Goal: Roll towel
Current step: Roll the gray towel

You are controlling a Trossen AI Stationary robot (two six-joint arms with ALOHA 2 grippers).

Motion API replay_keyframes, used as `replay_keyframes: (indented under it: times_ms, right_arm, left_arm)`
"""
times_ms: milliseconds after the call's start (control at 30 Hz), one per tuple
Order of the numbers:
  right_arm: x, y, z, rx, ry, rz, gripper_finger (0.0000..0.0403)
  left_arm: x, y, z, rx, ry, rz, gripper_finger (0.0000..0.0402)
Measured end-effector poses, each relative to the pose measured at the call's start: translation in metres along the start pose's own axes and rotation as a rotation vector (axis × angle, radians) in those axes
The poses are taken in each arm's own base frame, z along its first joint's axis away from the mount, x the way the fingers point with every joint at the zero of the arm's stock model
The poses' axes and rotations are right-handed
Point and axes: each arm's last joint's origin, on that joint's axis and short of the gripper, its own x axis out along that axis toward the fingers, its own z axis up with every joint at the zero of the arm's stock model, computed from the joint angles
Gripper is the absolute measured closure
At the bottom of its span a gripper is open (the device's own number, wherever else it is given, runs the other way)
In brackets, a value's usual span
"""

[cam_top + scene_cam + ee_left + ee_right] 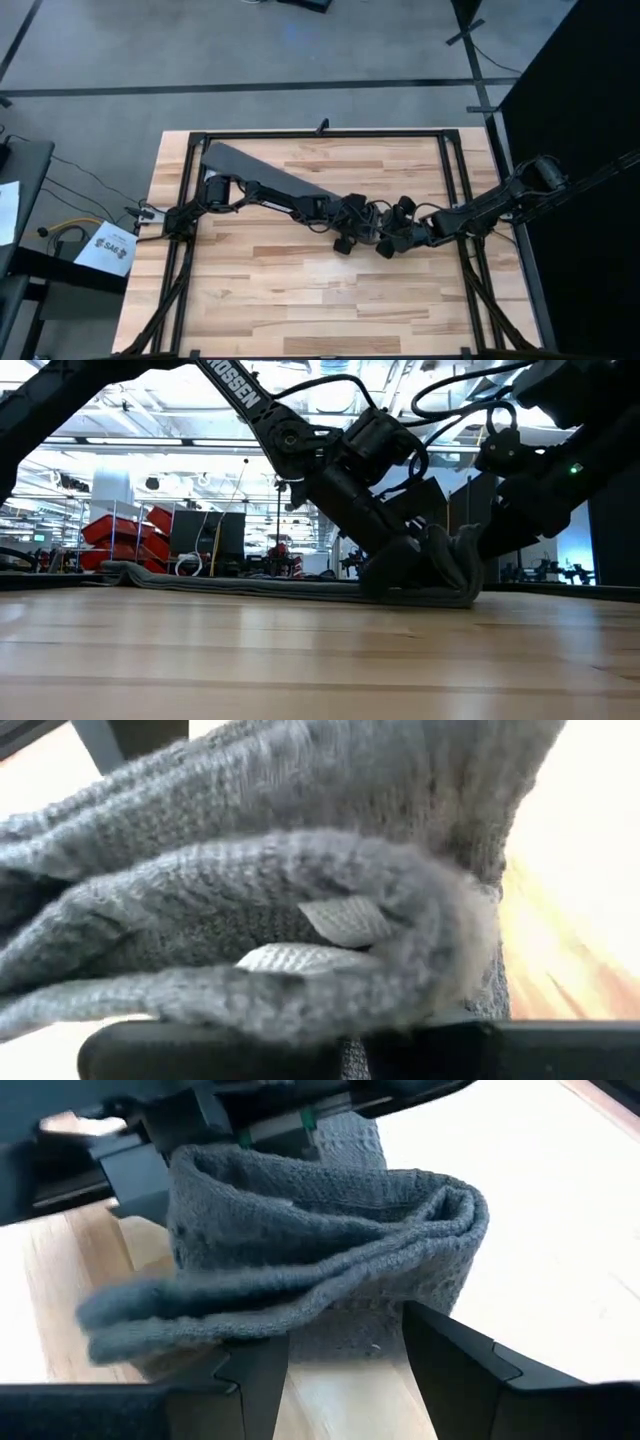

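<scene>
- The towel (262,172) lies as a long strip across the tabletop (300,290), its near end folded up between both arms.
- Left pincer (352,232) is clamped on that fold.
- Right pincer (345,1365) stands parted, straddling the towel's fold.

Matt grey knitted cloth towel (320,1250) with fuzzy edges, smooth pale wood table (300,290), matt black frame (452,170)

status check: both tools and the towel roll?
Left tool and right tool together at table centre, on the dark grey soft cloth towel. Near end bunched into folds, rest flat. Nothing in the way.
</scene>
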Motion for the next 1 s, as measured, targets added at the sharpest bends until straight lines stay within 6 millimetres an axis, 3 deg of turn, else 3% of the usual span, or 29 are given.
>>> replay_keyframes:
  times_ms: [533, 700, 1000]
  right_arm:
    - [0.006, -0.003, 0.018, -0.038, -0.11, 0.014, 0.022]
    - [0.013, -0.01, 0.022, -0.047, -0.085, 0.039, 0.022]
    - [0.049, -0.013, 0.024, -0.094, -0.1, 0.073, 0.022]
  left_arm:
    - [-0.033, 0.007, 0.013, 0.011, 0.127, 0.036, 0.0396]
    - [-0.05, 0.004, 0.013, 0.027, 0.276, 0.072, 0.0396]
    - [-0.093, 0.008, 0.023, -0.023, 0.41, 0.1, 0.0396]
